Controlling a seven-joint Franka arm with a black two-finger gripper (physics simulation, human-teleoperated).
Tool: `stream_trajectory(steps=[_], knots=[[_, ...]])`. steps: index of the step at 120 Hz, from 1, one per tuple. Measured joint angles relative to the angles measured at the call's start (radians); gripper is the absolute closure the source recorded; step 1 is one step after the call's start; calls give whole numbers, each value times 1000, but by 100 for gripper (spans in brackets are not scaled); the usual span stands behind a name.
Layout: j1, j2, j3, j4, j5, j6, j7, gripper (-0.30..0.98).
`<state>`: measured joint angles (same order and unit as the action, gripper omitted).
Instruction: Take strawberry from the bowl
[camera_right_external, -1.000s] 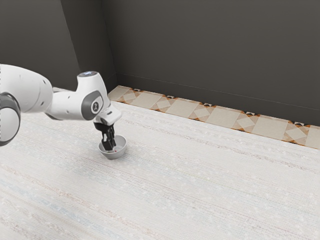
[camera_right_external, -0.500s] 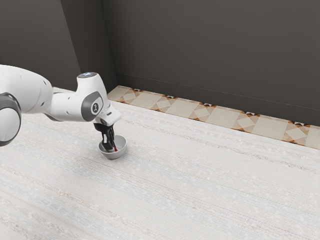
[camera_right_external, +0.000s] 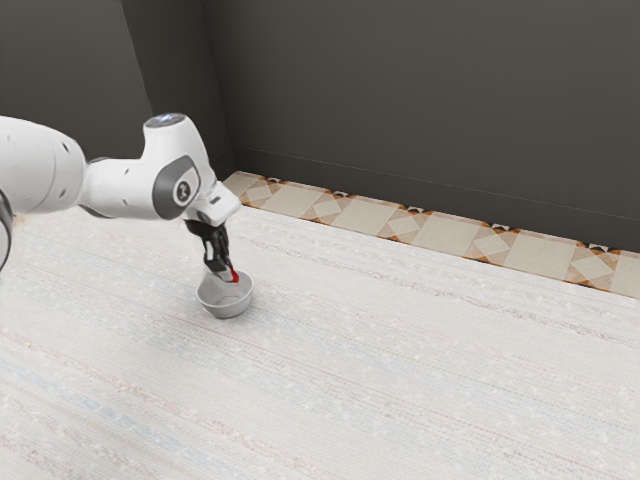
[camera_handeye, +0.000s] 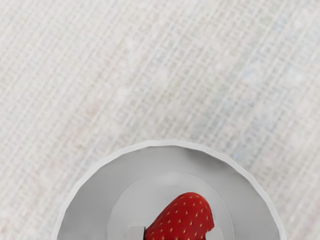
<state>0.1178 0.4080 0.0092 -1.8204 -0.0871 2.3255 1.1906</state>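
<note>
My gripper (camera_right_external: 227, 274) is over the bowl (camera_right_external: 226, 310) in the exterior view, its fingertips around the level of the rim, shut on the strawberry (camera_right_external: 235, 276). In the wrist view the red strawberry (camera_handeye: 183, 220) is gripped from two sides by the fingertips (camera_handeye: 135, 232) of the gripper (camera_handeye: 175, 234). Behind it lies the inside of the round grey bowl (camera_handeye: 90, 200). The strawberry's lower part is cut off from sight there.
The bowl stands on a pale, woven-looking surface (camera_right_external: 400, 370). A patterned tile strip (camera_right_external: 360, 217) runs along the foot of the dark wall (camera_right_external: 420, 100), beyond the bowl.
My gripper has risen from inside the bowl, and the strawberry has come up with it. The bowl has stayed where it was.
</note>
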Motion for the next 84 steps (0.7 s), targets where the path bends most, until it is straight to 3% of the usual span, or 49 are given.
stream_trajectory(steps=[16, 43, 68, 84], knots=[[-95, -47, -2, 24, 2, -11, -12, 79], [-237, 41, -3, 94, 3, -18, -39, 78], [-292, 110, -7, 96, 3, -15, -64, 78], [-298, 117, -8, 97, -3, -22, -71, 54]])
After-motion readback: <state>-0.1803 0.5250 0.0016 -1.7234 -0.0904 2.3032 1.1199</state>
